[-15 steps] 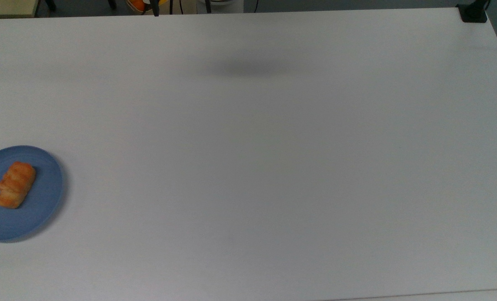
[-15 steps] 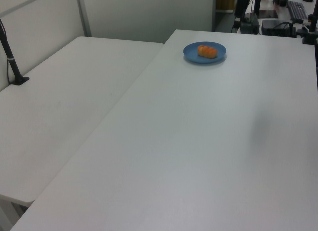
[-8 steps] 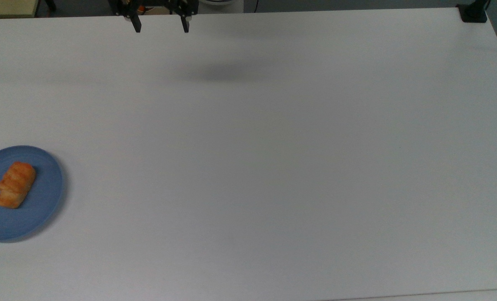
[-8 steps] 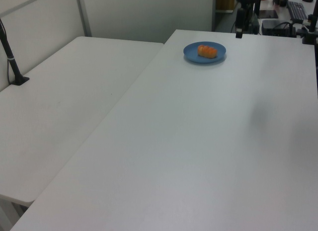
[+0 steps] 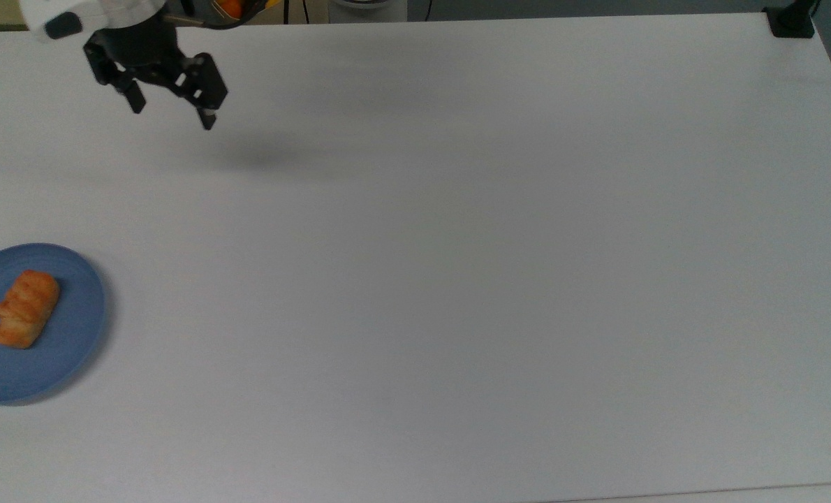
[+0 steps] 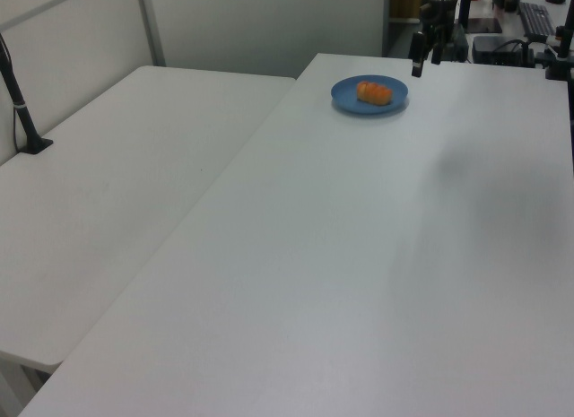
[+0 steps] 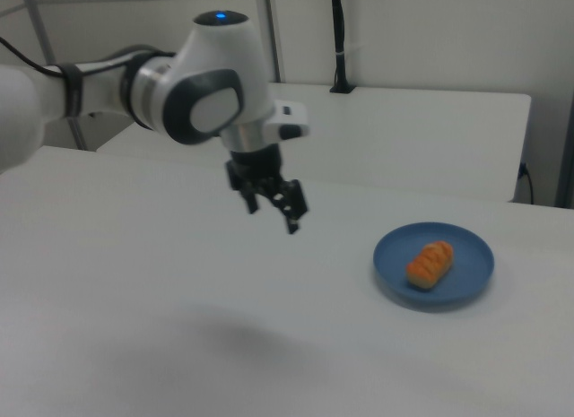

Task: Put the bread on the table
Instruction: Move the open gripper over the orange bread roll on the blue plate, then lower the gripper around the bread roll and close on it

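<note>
The tool (image 5: 171, 115) has swung out over the desk (image 5: 457, 279) toward the plate (image 5: 73, 328), fingers apart and empty, since the bread (image 5: 23, 309) lies there awaiting pickup.

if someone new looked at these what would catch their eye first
Probably the bread, a golden-orange roll lying on a blue plate at the top view's left edge, the one spot of colour on the white table. Next, the open gripper hanging above the table's far side, well apart from the plate.
</note>
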Controlling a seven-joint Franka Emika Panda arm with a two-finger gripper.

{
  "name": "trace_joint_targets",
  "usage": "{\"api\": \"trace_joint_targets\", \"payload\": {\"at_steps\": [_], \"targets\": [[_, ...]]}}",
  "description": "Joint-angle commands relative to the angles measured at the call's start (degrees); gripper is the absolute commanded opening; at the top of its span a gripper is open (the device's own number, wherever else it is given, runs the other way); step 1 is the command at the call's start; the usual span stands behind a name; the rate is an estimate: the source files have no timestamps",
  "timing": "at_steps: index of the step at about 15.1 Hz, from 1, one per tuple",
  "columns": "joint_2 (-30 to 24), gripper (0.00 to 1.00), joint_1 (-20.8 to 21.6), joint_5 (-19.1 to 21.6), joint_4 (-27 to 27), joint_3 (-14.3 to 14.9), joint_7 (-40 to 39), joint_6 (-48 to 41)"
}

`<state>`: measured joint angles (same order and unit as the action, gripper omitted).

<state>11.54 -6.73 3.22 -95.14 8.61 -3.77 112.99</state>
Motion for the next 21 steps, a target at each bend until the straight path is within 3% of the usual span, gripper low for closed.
{"api": "trace_joint_targets", "payload": {"at_steps": [1, 5, 7, 15, 21], "targets": [[4.62, 1.00, -2.57, -0.24, 1.09, 1.32, 1.13, 14.58], [9.36, 1.00, -5.92, 0.12, 1.80, 1.32, 1.22, 29.98], [13.92, 1.00, -7.14, -0.06, 4.95, 1.41, 0.96, 34.30], [33.78, 1.00, -8.38, 0.03, 26.12, 1.41, 3.94, 37.04], [39.16, 1.00, -9.88, -0.06, 27.11, 0.97, 3.51, 44.59]]}}
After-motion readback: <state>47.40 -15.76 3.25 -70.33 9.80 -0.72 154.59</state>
